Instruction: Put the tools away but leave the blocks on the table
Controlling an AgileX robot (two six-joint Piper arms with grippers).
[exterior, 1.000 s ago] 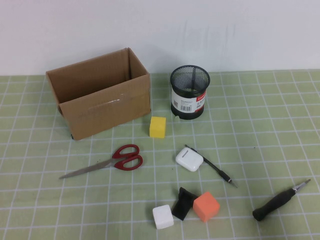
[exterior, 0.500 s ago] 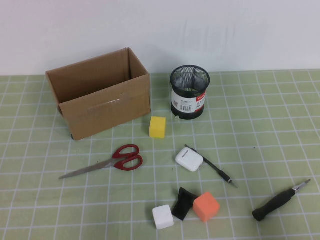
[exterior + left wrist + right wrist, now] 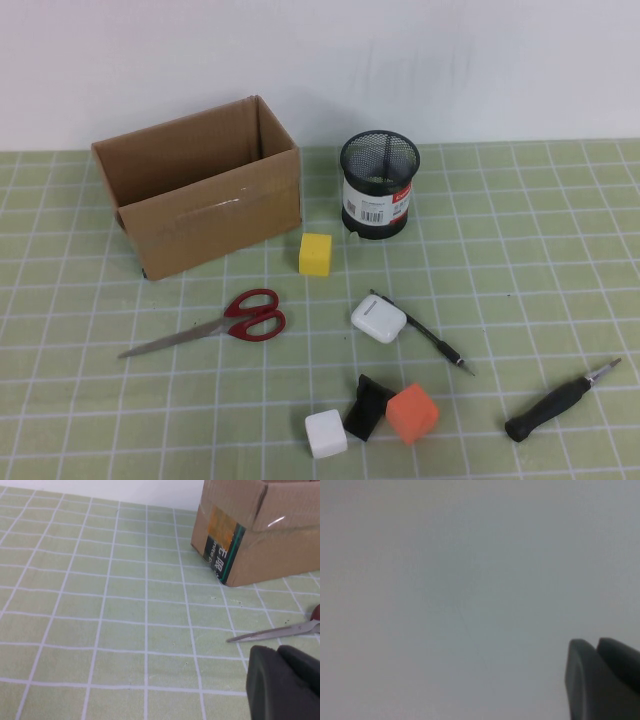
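Note:
Red-handled scissors [image 3: 225, 322] lie on the green grid table [image 3: 520, 250], blades pointing left; their blade tip [image 3: 272, 633] shows in the left wrist view. A black-handled screwdriver [image 3: 555, 404] lies at the front right. A thin black rod [image 3: 425, 334] lies behind the white case [image 3: 379, 318]. The yellow block [image 3: 315, 254], white block [image 3: 326, 434], orange block [image 3: 412, 413] and black wedge [image 3: 367, 406] rest on the table. My left gripper [image 3: 277, 652] is shut and empty, held well in front of the scissors. My right gripper [image 3: 596, 645] is shut, facing a blank wall. Neither arm shows in the high view.
An open cardboard box [image 3: 200, 186] stands at the back left, its corner [image 3: 250, 535] well away from my left gripper. A black mesh pen cup [image 3: 379, 184] stands behind the yellow block.

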